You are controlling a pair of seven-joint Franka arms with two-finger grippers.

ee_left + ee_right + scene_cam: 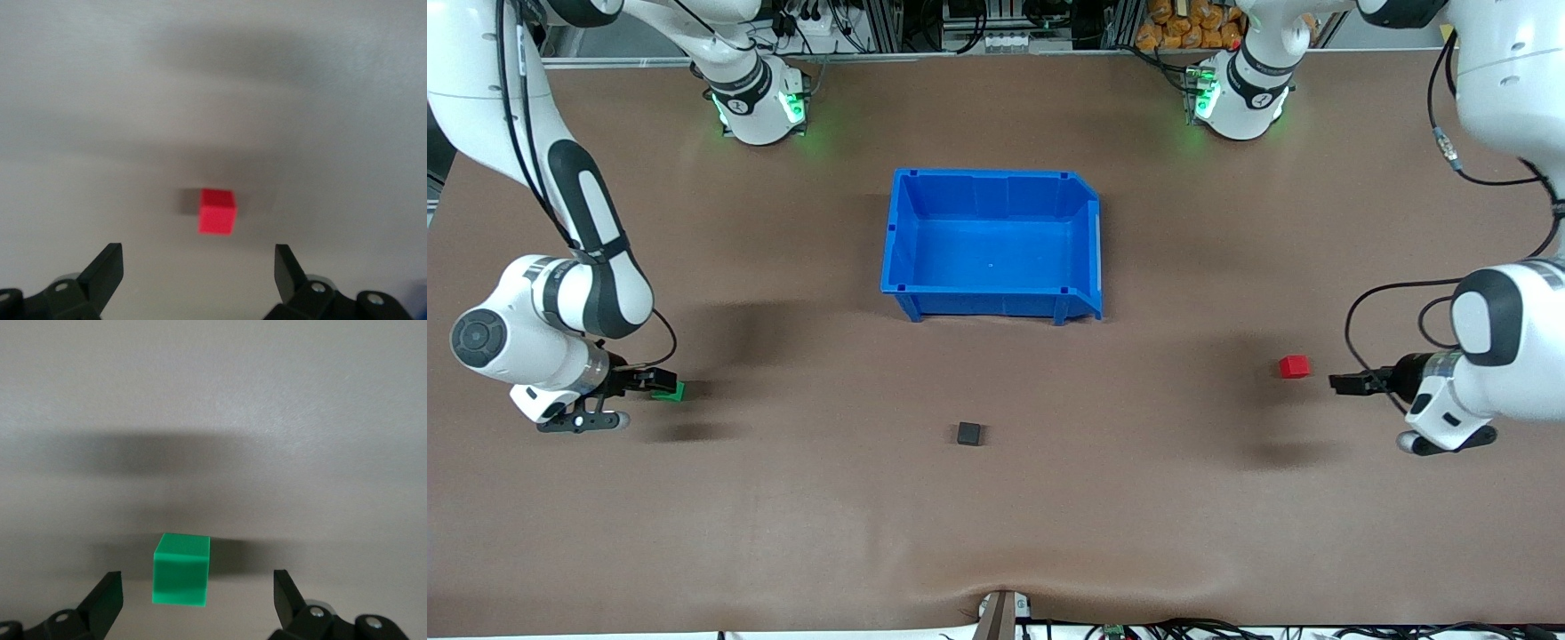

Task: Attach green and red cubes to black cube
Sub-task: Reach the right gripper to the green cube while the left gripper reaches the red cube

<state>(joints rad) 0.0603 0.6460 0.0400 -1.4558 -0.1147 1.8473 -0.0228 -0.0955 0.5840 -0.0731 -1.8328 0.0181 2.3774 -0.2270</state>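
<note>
Near the front camera from the blue plastic bin (992,244), I see the small matte black cube (968,433) alone on the brown table (996,533). Toward the right arm's end from that bin, my right gripper (660,382) sits low with fingers spread just by the green cube (181,569). Toward the left arm's end, my left gripper (1343,383) points, fingers spread, at the red cube (217,211) near it.

The table (996,533) is covered with a brown mat, on which a blue bin (993,244) (open-topped) is set toward the robots' bases. Nearer the front camera the black cube (968,433) is placed, with the green cube (672,390) toward the right arm's end and the red cube (1294,366) toward the left arm's end.
</note>
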